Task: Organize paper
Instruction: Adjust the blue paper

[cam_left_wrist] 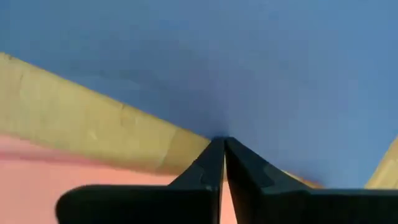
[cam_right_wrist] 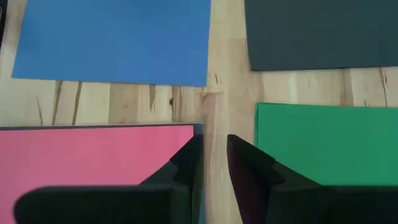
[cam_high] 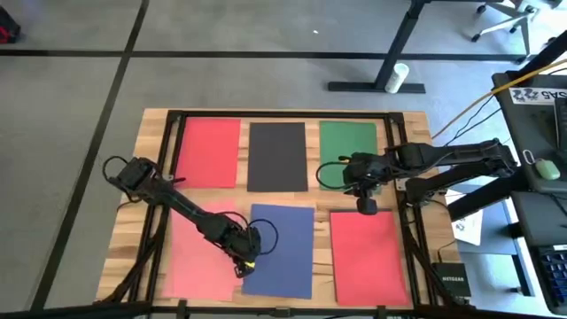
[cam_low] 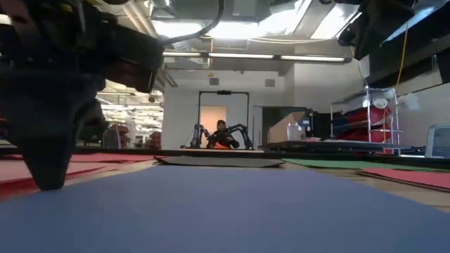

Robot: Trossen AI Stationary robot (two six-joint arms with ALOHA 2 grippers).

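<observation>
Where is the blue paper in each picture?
High view: the blue paper lies front centre, the left gripper at its left edge.
Low view: it fills the foreground.
Left wrist view: it fills the top, with the shut fingers at its edge.
Right wrist view: it sits top left.
Shared landmark: the black paper across the gap from it.

The high view looks straight down on the whole tabletop [cam_high: 151, 133], the low view skims level across it, and the left wrist view hovers close above the blue sheet [cam_right_wrist: 118, 37].
</observation>
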